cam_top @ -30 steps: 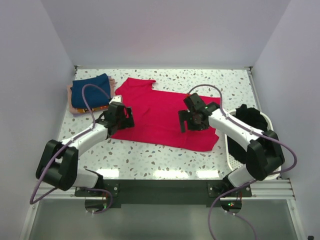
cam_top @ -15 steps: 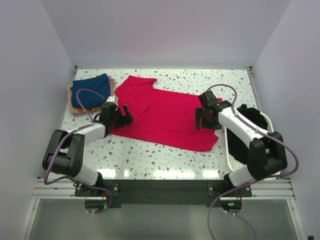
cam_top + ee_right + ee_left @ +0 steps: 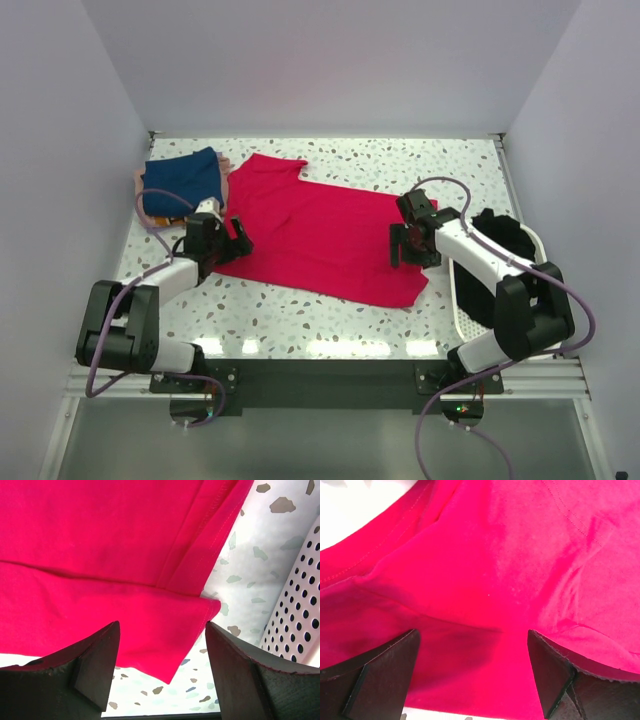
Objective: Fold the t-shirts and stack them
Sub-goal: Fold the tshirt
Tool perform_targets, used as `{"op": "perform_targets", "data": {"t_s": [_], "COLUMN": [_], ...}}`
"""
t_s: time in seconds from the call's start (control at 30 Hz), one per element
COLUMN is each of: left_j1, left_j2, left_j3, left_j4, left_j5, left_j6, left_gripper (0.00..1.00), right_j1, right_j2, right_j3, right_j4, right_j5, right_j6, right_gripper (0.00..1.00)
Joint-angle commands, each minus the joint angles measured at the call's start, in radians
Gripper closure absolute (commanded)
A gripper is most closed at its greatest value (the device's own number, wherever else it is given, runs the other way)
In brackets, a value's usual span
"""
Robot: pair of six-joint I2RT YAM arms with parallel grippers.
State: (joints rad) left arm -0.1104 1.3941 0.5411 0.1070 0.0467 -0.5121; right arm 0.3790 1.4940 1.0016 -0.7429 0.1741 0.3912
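Red t-shirt (image 3: 320, 235) lies spread flat across the table (image 3: 300, 310). Your left gripper (image 3: 222, 238) hangs over its left edge, right gripper (image 3: 405, 245) over the right hem corner; both gape, holding nothing. Cloth looks light and limp: pinch the stitched hems, expect sagging and drag.

The top camera looks down over the whole table (image 3: 300, 312); both wrist cameras face the same red t-shirt (image 3: 320, 230) from very close.

White arm links (image 3: 170, 272), black joints (image 3: 118, 325), looping purple cables (image 3: 438, 181), dark wedge-shaped tool fingers (image 3: 95, 660)
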Motion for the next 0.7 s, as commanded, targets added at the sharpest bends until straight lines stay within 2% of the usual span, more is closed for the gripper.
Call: {"op": "perform_targets", "data": {"t_s": [0.0,0.37,0.67], "left_j1": [0.017,0.014,-0.026], "left_j2": [-0.013,-0.046,0.089], "left_j3": [-0.012,0.083,0.125], "left_j4": [-0.087,-0.092,0.006], "left_j5": [-0.012,0.067,0.087], "left_j6": [0.021,-0.002,-0.037], "left_gripper": [0.06,0.06,0.06], "right_j1": [0.000,0.000,-0.002], "right_j2": [0.012,0.173,0.221], "right_j3": [0.008,0.080,0.086], "right_j4": [0.034,0.088,0.105], "right_j5": [0.033,0.126,0.156], "right_j6": [-0.008,-0.003,0.005], "right_gripper": [0.29,0.35,0.38]}}
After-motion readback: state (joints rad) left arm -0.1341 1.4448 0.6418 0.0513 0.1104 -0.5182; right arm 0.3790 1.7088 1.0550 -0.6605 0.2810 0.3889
